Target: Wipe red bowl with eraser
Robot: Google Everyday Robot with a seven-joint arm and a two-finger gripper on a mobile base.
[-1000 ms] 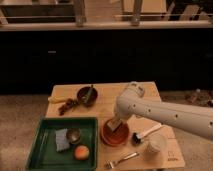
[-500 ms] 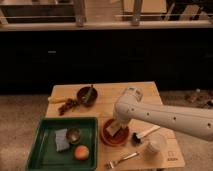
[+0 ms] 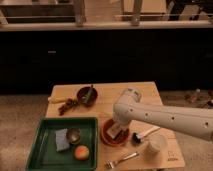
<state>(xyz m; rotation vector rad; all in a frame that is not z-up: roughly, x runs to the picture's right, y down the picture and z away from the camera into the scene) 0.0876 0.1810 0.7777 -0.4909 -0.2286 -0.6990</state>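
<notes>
Terracotta red bowl [image 3: 105, 136] sits on the wooden table [image 3: 145, 95], near the front edge, just right of the green tray [image 3: 45, 125] and left of the brush [image 3: 146, 133]. Camera view, only one: the white arm comes in from the right and bends down so the gripper [image 3: 118, 127] is inside the bowl, over the eraser [image 3: 114, 132], which shows as a pale block against the bowl's floor. Whether the gripper is clamped on the eraser or loose over it — cannot tell, the wrist hides it.

Handling, as judgement: the eraser looks light, stiff and slightly grippy, best pinched across its two long sides with the flat face down for wiping. The bowl looks like rigid ceramic or plastic, shallow and not held down — hard sideways strokes could slide or tip it, so press lightly and keep to the middle
</notes>
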